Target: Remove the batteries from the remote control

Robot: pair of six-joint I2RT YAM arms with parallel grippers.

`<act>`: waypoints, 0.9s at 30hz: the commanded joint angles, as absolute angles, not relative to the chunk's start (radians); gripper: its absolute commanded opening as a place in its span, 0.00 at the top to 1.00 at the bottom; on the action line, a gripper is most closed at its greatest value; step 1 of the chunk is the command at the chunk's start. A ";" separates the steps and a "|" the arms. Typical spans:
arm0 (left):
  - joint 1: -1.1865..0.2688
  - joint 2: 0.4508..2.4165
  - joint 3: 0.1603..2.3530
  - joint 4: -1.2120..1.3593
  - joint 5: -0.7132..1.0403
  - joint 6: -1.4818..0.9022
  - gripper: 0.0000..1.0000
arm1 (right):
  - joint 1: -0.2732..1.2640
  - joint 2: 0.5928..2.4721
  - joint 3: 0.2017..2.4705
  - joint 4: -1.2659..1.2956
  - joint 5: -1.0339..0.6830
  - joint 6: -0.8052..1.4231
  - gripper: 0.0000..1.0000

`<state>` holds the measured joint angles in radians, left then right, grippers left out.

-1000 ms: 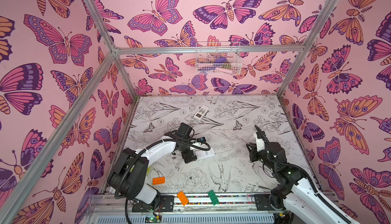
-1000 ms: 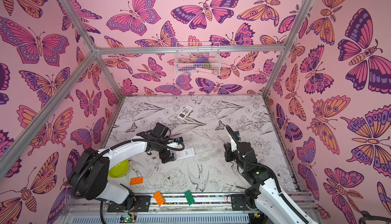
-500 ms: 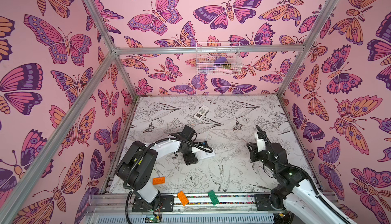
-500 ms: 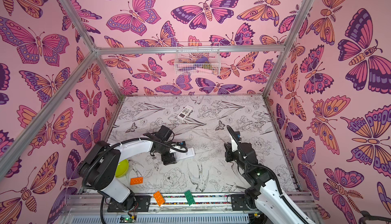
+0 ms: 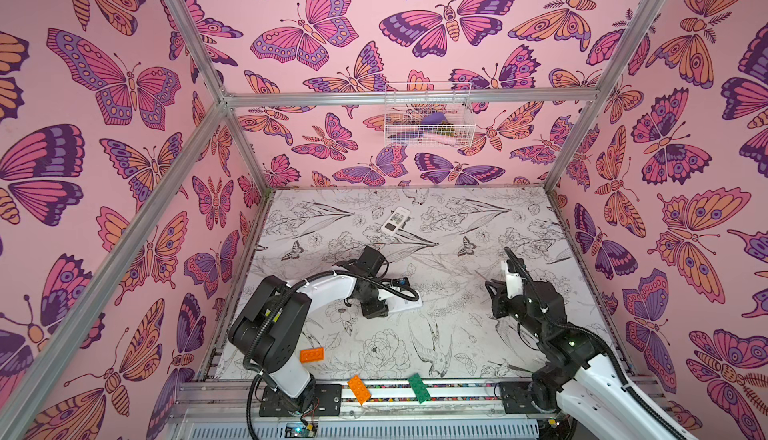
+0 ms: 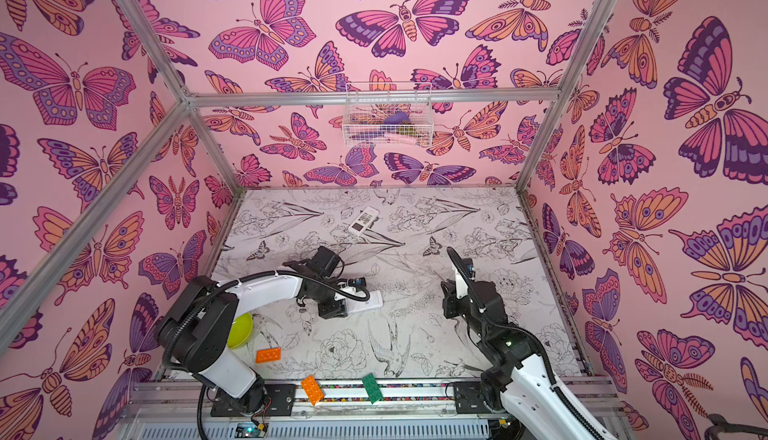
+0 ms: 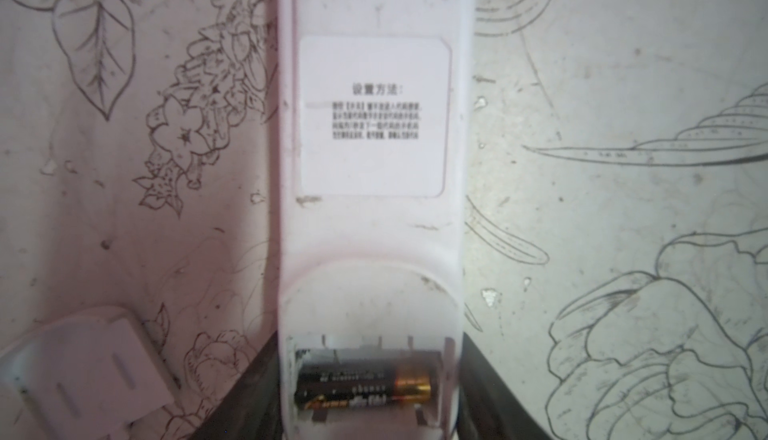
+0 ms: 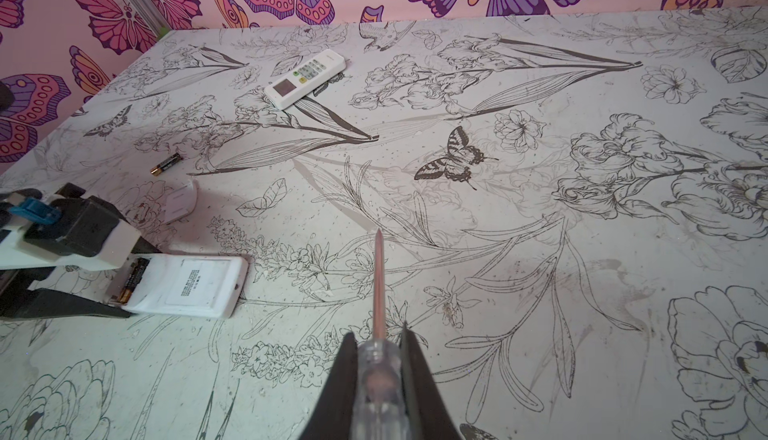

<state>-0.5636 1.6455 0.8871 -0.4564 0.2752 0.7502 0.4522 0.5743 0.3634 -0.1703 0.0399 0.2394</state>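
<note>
Jaws of the left gripper [image 7: 370, 350] flank the open end of the face-down remote [image 7: 370, 230]; whether they grip it, I cannot tell. One battery [image 7: 361, 384] sits inside the remote. A second battery [image 8: 165, 164] lies loose, well apart from the remote, past its cover [image 8: 180, 205]. The right gripper [image 8: 378, 359] clamps a screwdriver [image 8: 379, 284].

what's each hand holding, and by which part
Right hand: thin metal tool, by its clear handle. Left hand flanks the remote at its battery end; grip unclear.

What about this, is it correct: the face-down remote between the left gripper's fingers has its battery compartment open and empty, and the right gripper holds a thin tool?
Not empty: the left wrist view shows one battery in the open compartment. The rest stands: the remote lies face down between the fingers of the left gripper, and the right gripper holds the thin tool.
</note>
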 commanded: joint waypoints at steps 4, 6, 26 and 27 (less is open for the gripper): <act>-0.621 1.705 1.026 -0.508 0.322 0.773 0.52 | 0.438 0.573 0.361 -0.136 0.041 0.259 1.00; -0.633 1.742 1.076 -0.508 0.332 0.773 0.52 | 0.430 0.583 0.372 -0.139 0.027 0.272 1.00; -0.713 2.022 1.235 -0.377 0.401 0.768 0.41 | 0.251 0.757 0.448 -0.234 -0.235 0.459 1.00; -0.713 2.023 1.229 -0.371 0.402 0.761 0.39 | 0.246 0.771 0.459 -0.242 -0.247 0.456 1.00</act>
<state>-0.7021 1.9862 1.2655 -0.3965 0.3599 0.7799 0.2615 0.7513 0.4088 -0.2230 -0.1566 0.4381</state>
